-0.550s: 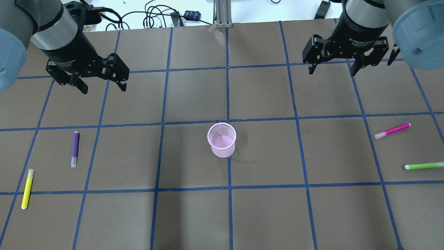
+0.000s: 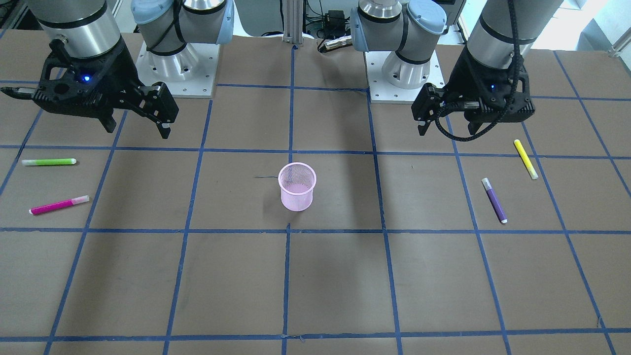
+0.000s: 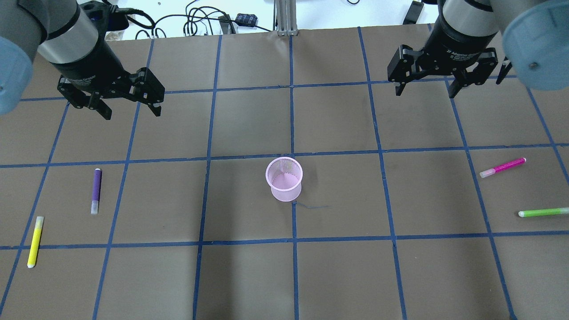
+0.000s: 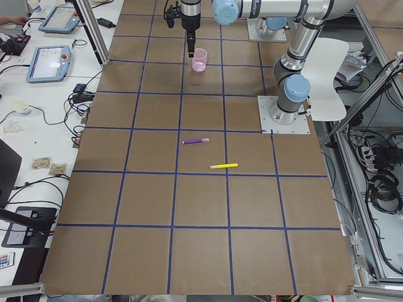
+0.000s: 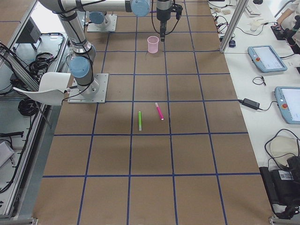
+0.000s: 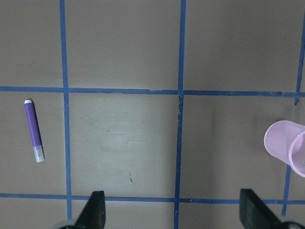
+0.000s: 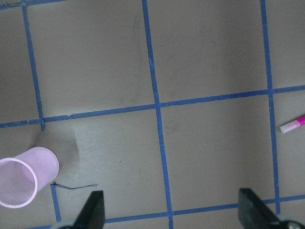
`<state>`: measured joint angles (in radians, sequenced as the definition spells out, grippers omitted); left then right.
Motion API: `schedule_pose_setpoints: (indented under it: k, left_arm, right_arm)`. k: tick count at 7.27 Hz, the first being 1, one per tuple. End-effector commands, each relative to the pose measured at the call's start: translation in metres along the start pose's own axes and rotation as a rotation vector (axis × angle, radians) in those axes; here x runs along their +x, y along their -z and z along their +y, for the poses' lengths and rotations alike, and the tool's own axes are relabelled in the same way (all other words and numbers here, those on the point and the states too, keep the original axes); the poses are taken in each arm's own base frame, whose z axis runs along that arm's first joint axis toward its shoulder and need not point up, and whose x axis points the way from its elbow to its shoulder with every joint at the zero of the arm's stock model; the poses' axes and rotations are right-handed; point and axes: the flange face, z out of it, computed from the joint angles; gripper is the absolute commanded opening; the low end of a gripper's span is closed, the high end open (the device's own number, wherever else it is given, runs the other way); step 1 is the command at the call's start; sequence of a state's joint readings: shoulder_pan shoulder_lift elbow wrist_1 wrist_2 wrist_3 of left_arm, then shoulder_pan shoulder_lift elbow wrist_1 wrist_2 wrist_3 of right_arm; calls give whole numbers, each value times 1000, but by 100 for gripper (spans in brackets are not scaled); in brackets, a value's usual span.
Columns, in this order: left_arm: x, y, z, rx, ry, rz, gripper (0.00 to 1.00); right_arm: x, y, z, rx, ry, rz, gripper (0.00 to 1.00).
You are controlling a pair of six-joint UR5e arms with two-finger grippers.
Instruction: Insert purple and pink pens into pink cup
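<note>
The pink mesh cup (image 3: 284,180) stands upright near the table's middle and also shows in the front view (image 2: 297,186). The purple pen (image 3: 96,190) lies flat on the left side, and appears in the left wrist view (image 6: 34,130). The pink pen (image 3: 502,167) lies flat on the right side; its tip shows in the right wrist view (image 7: 293,124). My left gripper (image 3: 132,113) is open and empty, high above the far left of the table. My right gripper (image 3: 425,93) is open and empty, high above the far right.
A yellow pen (image 3: 35,241) lies near the left edge, nearer to me than the purple pen. A green pen (image 3: 543,212) lies near the right edge, nearer to me than the pink pen. Cables (image 3: 195,22) lie beyond the far edge.
Both arms have shifted only very slightly. The pens and the cup have not moved.
</note>
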<state>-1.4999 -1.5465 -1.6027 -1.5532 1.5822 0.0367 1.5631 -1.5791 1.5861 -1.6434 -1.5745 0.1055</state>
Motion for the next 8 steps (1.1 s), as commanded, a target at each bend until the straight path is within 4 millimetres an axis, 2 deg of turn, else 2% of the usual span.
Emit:
schedule_pose_setpoints:
  k: [1, 2, 3, 6, 8]
  left_arm:
    - [-3, 1, -1, 2, 6, -1, 100]
    - [-5, 2, -1, 4, 9, 0, 100]
    - [-7, 2, -2, 4, 12, 0, 100]
    - [-7, -1, -2, 1, 15, 2, 100]
    - [-9, -3, -3, 1, 22, 4, 100]
  right_arm:
    - [6, -2, -5, -3, 38, 0, 100]
    - [15, -4, -10, -5, 196, 13, 100]
    - [33, -5, -16, -10, 287, 21, 100]
    - [130, -9, -36, -13, 510, 18, 100]
    - [203, -31, -49, -49, 682, -2, 100]
